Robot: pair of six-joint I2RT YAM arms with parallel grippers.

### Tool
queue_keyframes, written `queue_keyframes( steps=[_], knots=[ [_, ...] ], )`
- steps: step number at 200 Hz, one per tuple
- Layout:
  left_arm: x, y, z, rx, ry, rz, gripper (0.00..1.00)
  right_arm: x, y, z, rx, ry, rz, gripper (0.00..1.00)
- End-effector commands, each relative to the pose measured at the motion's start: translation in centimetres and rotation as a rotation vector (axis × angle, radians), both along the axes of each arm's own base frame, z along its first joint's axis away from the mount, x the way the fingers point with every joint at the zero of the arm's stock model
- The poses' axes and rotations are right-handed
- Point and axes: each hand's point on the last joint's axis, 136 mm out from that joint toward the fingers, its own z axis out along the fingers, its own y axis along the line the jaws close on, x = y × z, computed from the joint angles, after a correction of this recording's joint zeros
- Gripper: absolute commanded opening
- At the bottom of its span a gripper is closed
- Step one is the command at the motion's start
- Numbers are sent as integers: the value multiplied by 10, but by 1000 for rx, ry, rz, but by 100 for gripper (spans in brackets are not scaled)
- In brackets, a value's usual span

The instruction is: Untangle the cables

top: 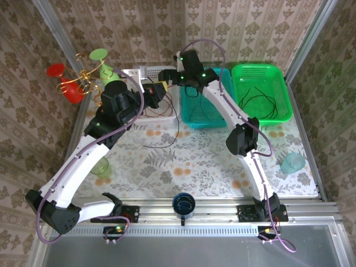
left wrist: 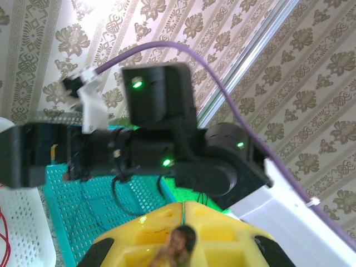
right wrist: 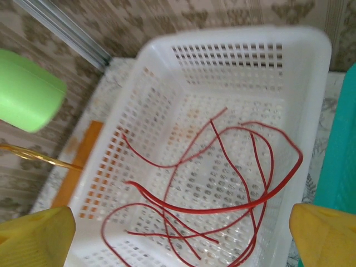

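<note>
Floral-patterned table [top: 183, 161]: along its far edge stand a white plastic mesh basket [right wrist: 222, 53], a teal mesh basket [top: 192, 118] and a green mesh basket [top: 256, 67]. Thin red cables [right wrist: 222, 209] lie in the white basket beneath your right gripper [right wrist: 181, 236], spread wide; thin black cables [top: 257, 100] lie in the green basket. Your left gripper [left wrist: 183, 214] is pressed together.

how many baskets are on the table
3. The white basket sits back left, the teal basket beside it at centre, the green basket rightmost. A hidden fourth seems unlikely.

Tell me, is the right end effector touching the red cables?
Apart. Right wrist view: red cables lie in the white basket, clear of the open right end effector.
</note>
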Motion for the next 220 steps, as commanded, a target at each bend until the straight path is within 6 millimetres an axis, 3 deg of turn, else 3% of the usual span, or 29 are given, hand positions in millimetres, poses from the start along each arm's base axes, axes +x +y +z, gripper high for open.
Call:
queue_keyframes(
  steps=[1,24,47,96,127,211,220],
  knots=[
    [-8,4,16,-28,-33,-3,0,-12,3,56,150,-39,64,100],
    [-7,3,17,-31,-35,-5,0,-11,2,66,215,-24,62,100],
    [-7,0,19,-30,-39,-16,0,-4,4,61,276,7,48,100],
    [-7,2,23,-28,-50,-11,0,11,41,-10,390,189,69,100],
    [-9,5,22,-19,-47,-3,0,2,68,-59,374,282,103,99],
    [-7,1,17,-23,-34,-13,0,-22,76,-102,222,357,87,99],
    [-7,0,17,-24,-35,-13,0,-23,73,-116,179,376,41,100]
  ],
)
